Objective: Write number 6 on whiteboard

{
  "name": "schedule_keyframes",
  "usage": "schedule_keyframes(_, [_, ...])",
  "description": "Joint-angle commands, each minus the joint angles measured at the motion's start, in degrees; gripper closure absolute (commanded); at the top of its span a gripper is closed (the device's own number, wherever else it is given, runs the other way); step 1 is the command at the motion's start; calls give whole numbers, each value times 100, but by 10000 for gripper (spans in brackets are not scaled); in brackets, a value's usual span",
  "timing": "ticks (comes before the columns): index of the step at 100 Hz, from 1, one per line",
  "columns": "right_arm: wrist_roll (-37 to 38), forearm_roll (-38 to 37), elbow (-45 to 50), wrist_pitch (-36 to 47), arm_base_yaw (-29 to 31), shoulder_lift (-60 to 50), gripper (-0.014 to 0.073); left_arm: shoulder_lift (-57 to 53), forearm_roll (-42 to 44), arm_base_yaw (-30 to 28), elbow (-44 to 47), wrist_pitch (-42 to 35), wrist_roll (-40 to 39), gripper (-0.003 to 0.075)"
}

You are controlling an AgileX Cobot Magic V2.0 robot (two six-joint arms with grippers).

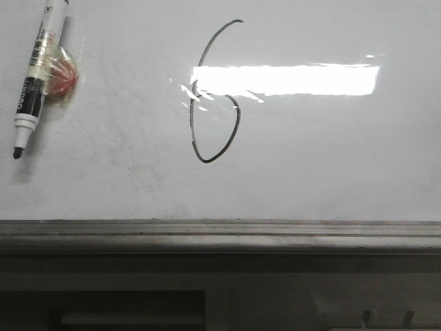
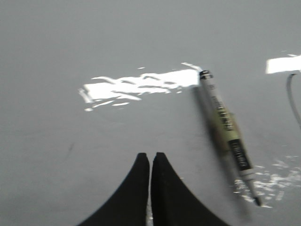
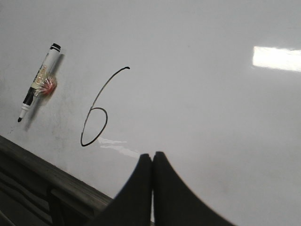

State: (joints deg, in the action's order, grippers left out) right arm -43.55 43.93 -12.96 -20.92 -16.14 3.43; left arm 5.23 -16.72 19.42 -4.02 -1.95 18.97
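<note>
A black hand-drawn number 6 (image 1: 200, 127) stands on the whiteboard (image 1: 331, 158), a little left of the middle. It also shows in the right wrist view (image 3: 96, 110). A white black-tipped marker pen (image 1: 38, 69) lies on the board at the upper left, tip down, with a red patch under clear tape beside it. It shows in the left wrist view (image 2: 228, 134) and in the right wrist view (image 3: 37, 82). My left gripper (image 2: 150, 155) is shut and empty, beside the marker and apart from it. My right gripper (image 3: 153, 154) is shut and empty, near the 6. Neither gripper shows in the front view.
A grey metal ledge (image 1: 220, 238) runs along the board's lower edge, with dark structure below it. It shows in the right wrist view (image 3: 42, 176). A bright light reflection (image 1: 289, 79) crosses the 6.
</note>
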Motion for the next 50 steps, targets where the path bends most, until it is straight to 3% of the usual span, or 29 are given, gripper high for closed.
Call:
schedule_keyframes(1, [-67,124,-145,385,20,65,659,-73,359,-537,13,-545,-427,740])
schedule_keyframes(14, [-67,124,-145,385,20,65,659,-371,1135,-1212,228,-514,-1261,740])
schedule_keyframes(50, [-67,124,-145,385,20,65,659,-726,1231,-1758,635,-155,-1261,740])
